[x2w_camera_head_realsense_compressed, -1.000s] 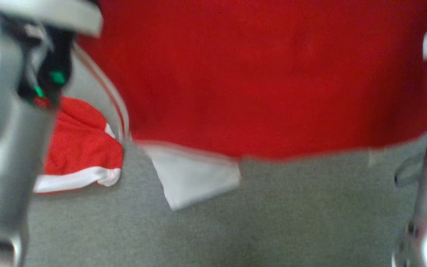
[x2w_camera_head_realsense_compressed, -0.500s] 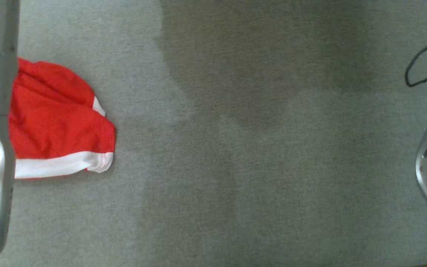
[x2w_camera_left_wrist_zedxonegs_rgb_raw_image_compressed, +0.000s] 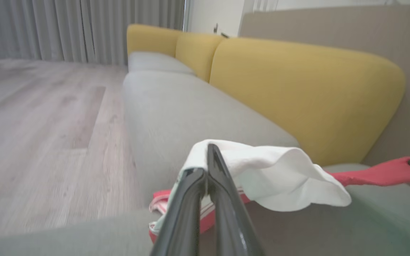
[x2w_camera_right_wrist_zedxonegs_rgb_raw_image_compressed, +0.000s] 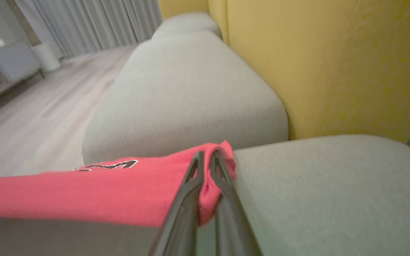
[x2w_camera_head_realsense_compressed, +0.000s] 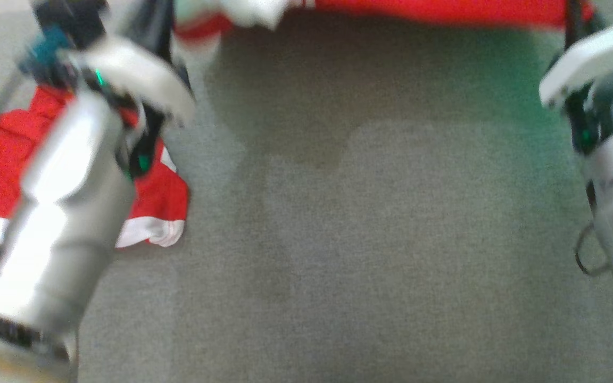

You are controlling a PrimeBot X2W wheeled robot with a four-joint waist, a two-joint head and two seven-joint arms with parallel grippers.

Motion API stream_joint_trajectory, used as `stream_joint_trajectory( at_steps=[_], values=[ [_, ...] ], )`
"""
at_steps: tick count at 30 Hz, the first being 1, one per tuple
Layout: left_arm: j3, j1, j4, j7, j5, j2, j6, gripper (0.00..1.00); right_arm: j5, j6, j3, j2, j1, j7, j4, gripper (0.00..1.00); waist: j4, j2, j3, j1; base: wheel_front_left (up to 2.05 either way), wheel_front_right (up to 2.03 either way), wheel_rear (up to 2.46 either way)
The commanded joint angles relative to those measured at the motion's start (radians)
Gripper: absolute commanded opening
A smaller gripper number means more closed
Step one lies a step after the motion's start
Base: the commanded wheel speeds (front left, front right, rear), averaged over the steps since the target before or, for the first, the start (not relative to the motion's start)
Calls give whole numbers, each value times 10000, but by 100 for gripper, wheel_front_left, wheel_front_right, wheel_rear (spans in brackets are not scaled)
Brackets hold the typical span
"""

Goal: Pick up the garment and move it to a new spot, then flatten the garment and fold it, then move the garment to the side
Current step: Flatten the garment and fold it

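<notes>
Room: pale wood-plank floor (x2w_camera_left_wrist_zedxonegs_rgb_raw_image_compressed: 41,117), grey curtains (x2w_camera_left_wrist_zedxonegs_rgb_raw_image_compressed: 84,28) on far side. Long sofa (x2w_camera_left_wrist_zedxonegs_rgb_raw_image_compressed: 162,106): grey seat (x2w_camera_head_realsense_compressed: 370,239), yellow back cushions (x2w_camera_left_wrist_zedxonegs_rgb_raw_image_compressed: 297,89). Red jersey (x2w_camera_right_wrist_zedxonegs_rgb_raw_image_compressed: 84,192) stretched over seat between both grippers, close to back cushions. Red shorts (x2w_camera_head_realsense_compressed: 157,197) with white band lie on seat at robot's left, partly hidden behind left forearm. Left gripper (x2w_camera_left_wrist_zedxonegs_rgb_raw_image_compressed: 206,167) clamped on white part of jersey. Right gripper (x2w_camera_right_wrist_zedxonegs_rgb_raw_image_compressed: 206,158) clamped on its red edge.

The grey sofa seat (x2w_camera_head_realsense_compressed: 370,239) bears a crumpled red, white-banded cloth (x2w_camera_head_realsense_compressed: 163,199) at left.
</notes>
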Motion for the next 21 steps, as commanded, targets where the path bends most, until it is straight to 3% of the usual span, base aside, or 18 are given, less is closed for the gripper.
stream_joint_trajectory(
  at_steps=[1,9,16,21],
  values=[
    [199,-319,-421,99,-106,525,-52,0,85,-7,263,-88,-155,117,-288,0,91,0,-311,1,0,0,0],
    [-1493,2308,-2783,2322,-1331,1798,-54,0,1448,-7,2086,-1199,1735,2191,-513,0,192,0,-1308,1,0,0,0],
    [-2029,3808,-4980,3548,-1890,2848,130,0,2733,-7,3141,-2143,3231,3319,-1577,0,166,0,-2006,1,0,0,0],
    [-2325,4789,-6467,4171,-2344,3299,350,0,3469,-7,3575,-2695,4001,3767,-2344,0,78,0,-2416,1,0,0,0]
  ],
)
